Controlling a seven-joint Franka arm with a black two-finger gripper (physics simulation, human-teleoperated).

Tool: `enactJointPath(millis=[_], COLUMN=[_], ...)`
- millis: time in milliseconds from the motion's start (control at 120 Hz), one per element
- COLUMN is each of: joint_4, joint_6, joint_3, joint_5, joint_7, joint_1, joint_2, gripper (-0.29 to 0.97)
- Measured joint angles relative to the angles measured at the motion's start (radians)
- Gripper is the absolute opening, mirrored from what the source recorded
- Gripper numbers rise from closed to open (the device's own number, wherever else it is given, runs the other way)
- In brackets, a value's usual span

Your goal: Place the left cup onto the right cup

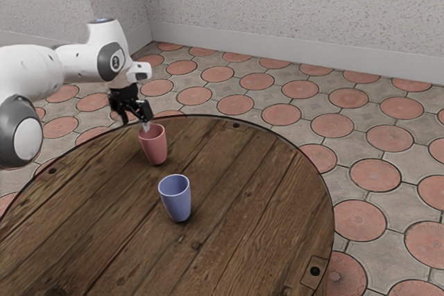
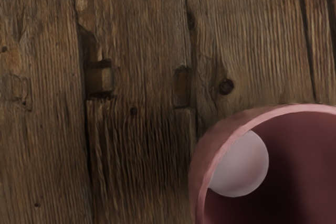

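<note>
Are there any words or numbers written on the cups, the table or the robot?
No, there is nothing to read.
Pink cup: plain, no words or numbers.
Blue cup: plain.
Table: just wood grain and knots, no signs.
Arm: white and grey, a small round white emblem near the wrist, but no words that can be seen.
</note>
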Motion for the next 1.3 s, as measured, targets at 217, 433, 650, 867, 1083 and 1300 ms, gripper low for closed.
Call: enactJointPath(millis=[217, 433, 650, 867, 1083, 1300], joint_4=[0.020, 0.020, 0.010, 0.002, 0.002, 0.000], joint_6=[0.045, 0.089, 0.120, 0.133, 0.135, 0.129], joint_3=[-0.002, -0.003, -0.003, -0.003, -0.005, -0.006], joint_5=[-0.018, -0.044, -0.052, -0.075, -0.070, -0.068], joint_7=[0.028, 0.046, 0.059, 0.069, 0.078, 0.080], joint_1=[-0.001, -0.001, -0.001, -0.001, -0.003, -0.016], joint_2=[0.025, 0.057, 0.072, 0.065, 0.062, 0.046], gripper=[0.68, 0.68, 0.68, 0.38, 0.03, -0.07])
